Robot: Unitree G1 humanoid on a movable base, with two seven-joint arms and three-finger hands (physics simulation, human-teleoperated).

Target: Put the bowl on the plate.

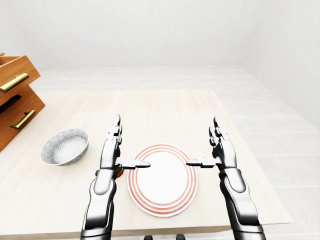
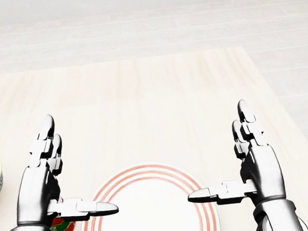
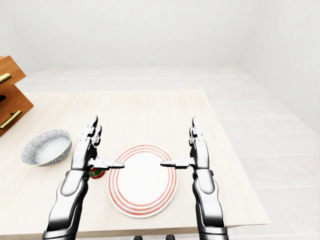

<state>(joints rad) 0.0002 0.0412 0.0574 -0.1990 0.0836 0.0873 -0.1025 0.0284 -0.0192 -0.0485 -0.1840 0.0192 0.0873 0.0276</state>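
Pale wooden planks are forming the tabletop (image 1: 165, 110), which is standing in a plain white room with a light floor beyond it. Low in the middle of the left-eye view, a round white plate with concentric red rings (image 1: 162, 180) is lying flat with nothing on it. The task's thing, a round grey ceramic bowl with a fine speckled pattern (image 1: 65, 146), is sitting upright on the tabletop to the left of the plate, well apart from it and touching neither robot hand. Further left, a brown wooden drawer cabinet with brass handles (image 1: 15, 100) is showing at the view's edge.

The left robot hand (image 1: 110, 152) is hovering with its fingers stretched toward the top of the view and its thumb pointing right over the plate's left rim; it is released and gripping nothing. The right robot hand (image 1: 223, 152) is mirroring it at the plate's right rim, likewise spread and empty. A small red-and-green can (image 2: 61, 229) is peeking out beneath the left robot hand, just beside the plate.

By my judgement, the task is sitting at its opening step: the bowl is not yet grasped. The next move is calling for the left robot hand to reach left toward the bowl, steering clear of the can. It then needs to bring its fingers round the rim, lift the bowl, and carry it right to set it down inside the red rings.
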